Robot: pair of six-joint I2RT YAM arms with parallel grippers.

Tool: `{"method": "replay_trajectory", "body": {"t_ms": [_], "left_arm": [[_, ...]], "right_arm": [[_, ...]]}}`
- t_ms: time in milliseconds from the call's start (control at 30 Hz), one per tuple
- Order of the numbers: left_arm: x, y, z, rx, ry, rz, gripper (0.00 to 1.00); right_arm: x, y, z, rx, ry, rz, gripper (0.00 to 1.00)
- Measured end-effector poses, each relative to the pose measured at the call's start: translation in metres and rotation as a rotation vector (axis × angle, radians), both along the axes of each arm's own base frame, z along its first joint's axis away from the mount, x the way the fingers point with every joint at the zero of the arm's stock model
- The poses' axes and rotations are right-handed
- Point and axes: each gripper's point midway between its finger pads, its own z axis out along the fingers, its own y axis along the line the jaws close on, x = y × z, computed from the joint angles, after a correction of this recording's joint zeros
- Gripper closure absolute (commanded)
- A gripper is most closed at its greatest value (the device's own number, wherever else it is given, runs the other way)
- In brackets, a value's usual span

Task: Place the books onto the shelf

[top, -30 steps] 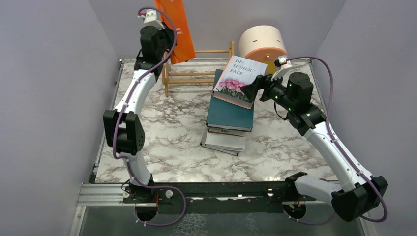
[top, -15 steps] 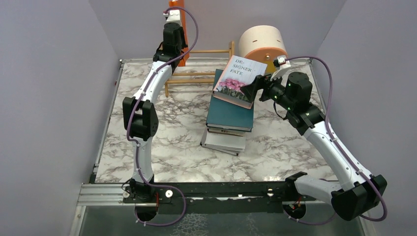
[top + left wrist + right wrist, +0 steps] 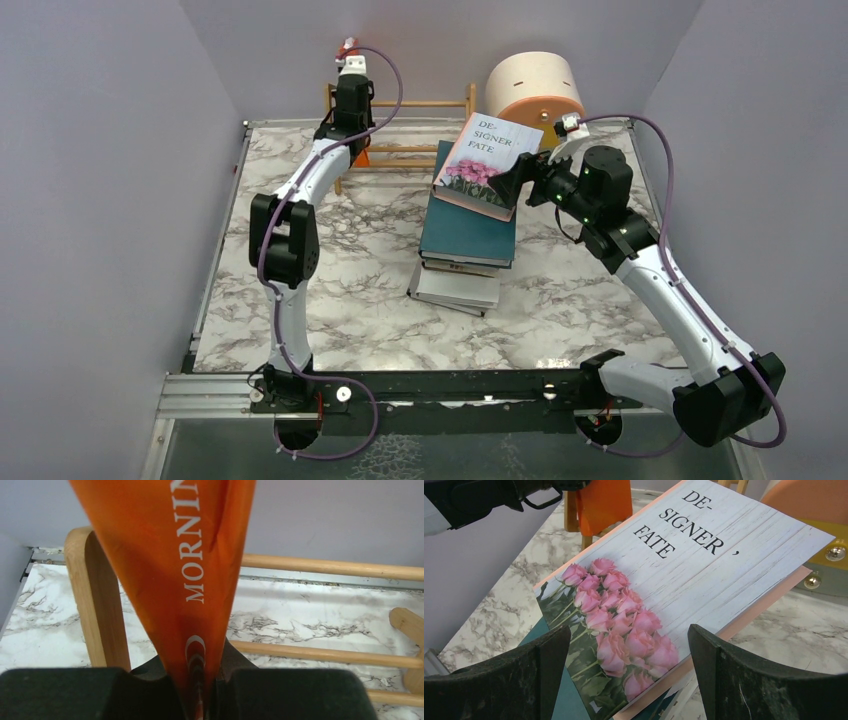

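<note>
Top camera high behind both arms, wrist cameras close behind their fingers [image 3: 524, 680], both seeing the orange book [image 3: 170, 555] ahead.

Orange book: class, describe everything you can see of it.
The orange book has a bright orange cover with white letters reading MORNIN and a small white emblem. The left gripper is shut on one edge, and the cover fans out beyond it. It is held at the left end of the shelf, beside its wooden post; contact with the wood cannot be told.
</note>
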Motion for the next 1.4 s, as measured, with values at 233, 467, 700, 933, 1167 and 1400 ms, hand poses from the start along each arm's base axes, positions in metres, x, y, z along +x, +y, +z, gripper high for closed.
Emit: {"method": "replay_trajectory", "body": {"t_ms": [233, 467, 700, 933, 1167, 1400], "left_arm": [[-0.011, 0.015, -0.001, 0.012, -0.032, 0.029, 1.00], [-0.015, 0.026, -0.001, 0.024, -0.045, 0.047, 1.00], [-0.021, 0.029, -0.001, 0.036, -0.032, 0.047, 1.00], [-0.024, 0.031, 0.006, 0.035, 0.016, 0.024, 1.00], [-0.030, 0.029, 0.019, 0.031, 0.064, -0.005, 1.00], [-0.036, 0.027, 0.020, 0.032, 0.109, -0.023, 1.00]], "right_arm": [[0.000, 0.000, -0.002, -0.001, 0.004, 0.001, 0.14], [0.000, 0.000, -0.003, -0.001, 0.005, 0.003, 0.14], [-0.001, 0.001, -0.003, -0.001, 0.005, 0.004, 0.14], [-0.001, 0.001, -0.002, 0.000, 0.005, 0.010, 0.14], [-0.002, 0.002, -0.002, 0.001, 0.005, 0.013, 0.14], [-0.002, 0.003, -0.002, 0.002, 0.006, 0.019, 0.14]]}}
